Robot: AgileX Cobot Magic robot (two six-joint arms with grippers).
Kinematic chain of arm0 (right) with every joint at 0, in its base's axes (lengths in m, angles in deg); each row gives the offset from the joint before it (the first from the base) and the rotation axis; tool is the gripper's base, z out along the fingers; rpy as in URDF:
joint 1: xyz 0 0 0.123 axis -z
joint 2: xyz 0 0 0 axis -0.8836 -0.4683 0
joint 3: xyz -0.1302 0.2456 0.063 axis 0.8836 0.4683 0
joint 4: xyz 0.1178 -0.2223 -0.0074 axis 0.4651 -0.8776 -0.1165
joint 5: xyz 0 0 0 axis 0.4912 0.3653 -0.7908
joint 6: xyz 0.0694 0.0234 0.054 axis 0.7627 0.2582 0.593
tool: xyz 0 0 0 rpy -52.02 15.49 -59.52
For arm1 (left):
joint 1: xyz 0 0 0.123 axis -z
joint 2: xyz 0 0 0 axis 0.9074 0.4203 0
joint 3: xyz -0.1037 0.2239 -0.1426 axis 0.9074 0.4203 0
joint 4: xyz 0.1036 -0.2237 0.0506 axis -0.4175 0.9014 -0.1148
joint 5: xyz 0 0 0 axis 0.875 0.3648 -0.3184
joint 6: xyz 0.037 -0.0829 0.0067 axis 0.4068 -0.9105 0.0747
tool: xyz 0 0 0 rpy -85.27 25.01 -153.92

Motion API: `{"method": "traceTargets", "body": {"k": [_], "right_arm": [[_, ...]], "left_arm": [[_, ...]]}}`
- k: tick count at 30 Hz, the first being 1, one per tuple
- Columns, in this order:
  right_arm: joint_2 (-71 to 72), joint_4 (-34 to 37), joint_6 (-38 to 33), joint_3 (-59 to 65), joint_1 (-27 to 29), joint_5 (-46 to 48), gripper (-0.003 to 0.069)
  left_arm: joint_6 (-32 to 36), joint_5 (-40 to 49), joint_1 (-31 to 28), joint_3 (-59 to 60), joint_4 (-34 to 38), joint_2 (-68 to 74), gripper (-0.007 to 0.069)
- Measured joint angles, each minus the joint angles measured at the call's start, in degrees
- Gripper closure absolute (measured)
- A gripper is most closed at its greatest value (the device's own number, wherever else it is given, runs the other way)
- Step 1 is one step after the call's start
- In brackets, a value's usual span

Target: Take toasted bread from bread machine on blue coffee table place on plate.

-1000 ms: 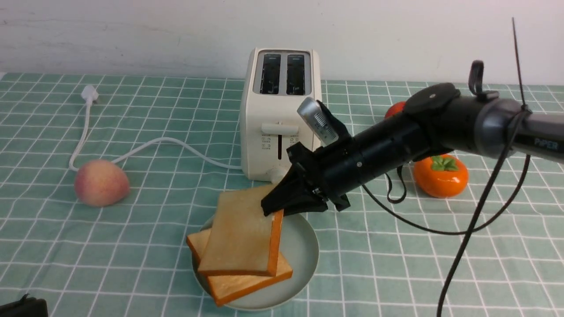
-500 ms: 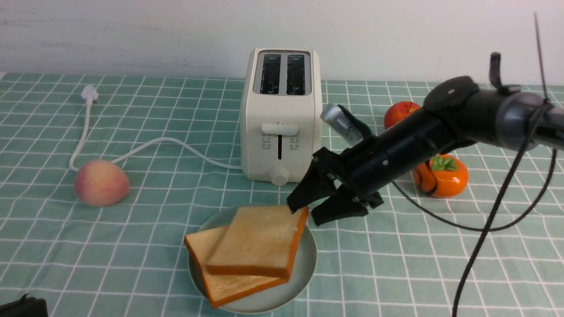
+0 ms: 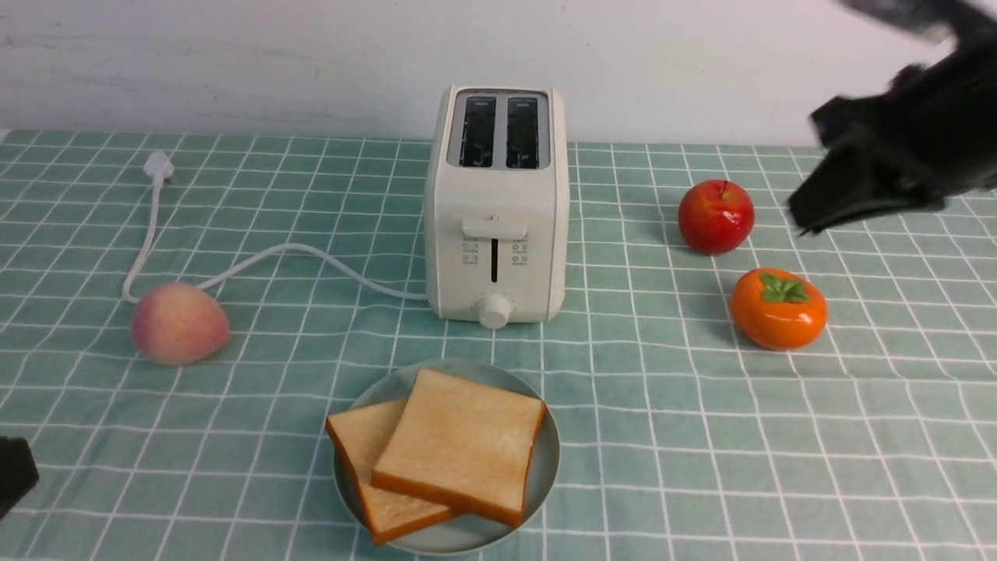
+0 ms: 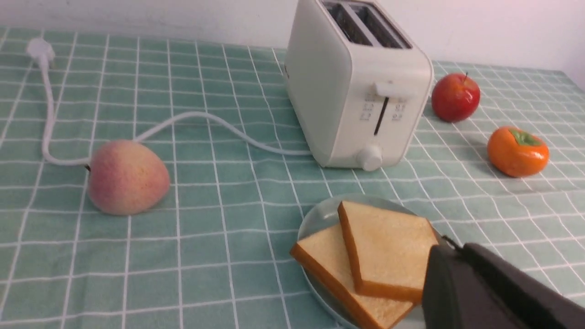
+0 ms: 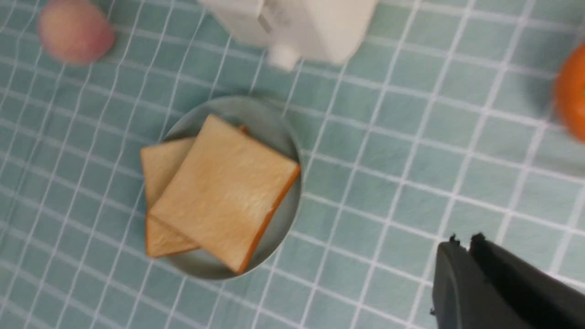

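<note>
Table [image 3: 234, 436]: 2 toasts [image 3: 459, 444] plated, right claw [image 3: 818, 175] well apart.

I see golden toast [image 3: 459, 444] with orange-brown crusts, a pale blue-green plate [image 3: 547, 467], a cream toaster [image 3: 498, 234], teal cloth [image 3: 701, 436] gridded white, a red apple [image 3: 716, 216], an orange persimmon [image 3: 778, 309] and a pink-yellow peach [image 3: 179, 323].

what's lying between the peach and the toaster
Only the white cord, curving from the toaster toward the peach; clearest in the front view.
</note>
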Motion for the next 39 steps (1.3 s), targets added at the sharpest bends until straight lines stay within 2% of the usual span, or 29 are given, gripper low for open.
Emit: {"method": "traceTargets", "body": {"k": [3,4,5,7,8,10,14,19,23,32,39], "right_arm": [[10.5,-8.2,4.7,3.1,0.0,-4.8,0.0665],[11.2,-8.8,5.1,3.4,0.0,-4.8,0.0665],[17.4,-12.6,8.0,7.2,0.0,-8.8,0.0666],[23.0,-14.8,10.1,9.9,0.1,-12.0,0.0666],[29.8,-17.0,12.5,16.0,0.1,-17.2,0.0664],[35.1,-18.2,13.6,20.9,0.1,-22.5,0.0664],[54.5,-19.5,15.2,41.8,0.1,-41.6,0.0662],[71.3,-20.1,15.2,58.4,0.1,-53.2,0.0656],[79.8,-21.9,15.4,63.7,0.1,-56.6,0.0649],[80.9,-29.6,15.4,64.5,0.1,-58.4,0.0636],[80.9,-30.6,15.4,64.5,0.1,-58.5,0.0629]], "left_arm": [[0.0,-3.5,0.0,0.0,1.3,1.3,0.0638],[0.0,-4.0,0.0,0.0,1.4,1.5,0.0638],[0.0,-6.0,0.0,0.0,2.4,2.4,0.0638],[0.0,-7.5,0.0,0.0,3.2,3.3,0.0638],[0.0,-9.9,0.0,0.0,4.4,4.9,0.0638],[0.0,-11.2,0.0,0.0,5.2,6.2,0.0638],[0.4,-13.6,0.1,0.0,9.7,9.7,0.0638],[3.5,-14.7,1.9,0.0,14.5,12.0,0.0638],[5.4,-14.7,4.1,0.0,15.7,12.3,0.0638],[8.1,-12.5,7.7,0.0,16.5,12.3,0.0638],[8.2,-12.3,7.8,0.0,19.6,12.3,0.0638]]}}
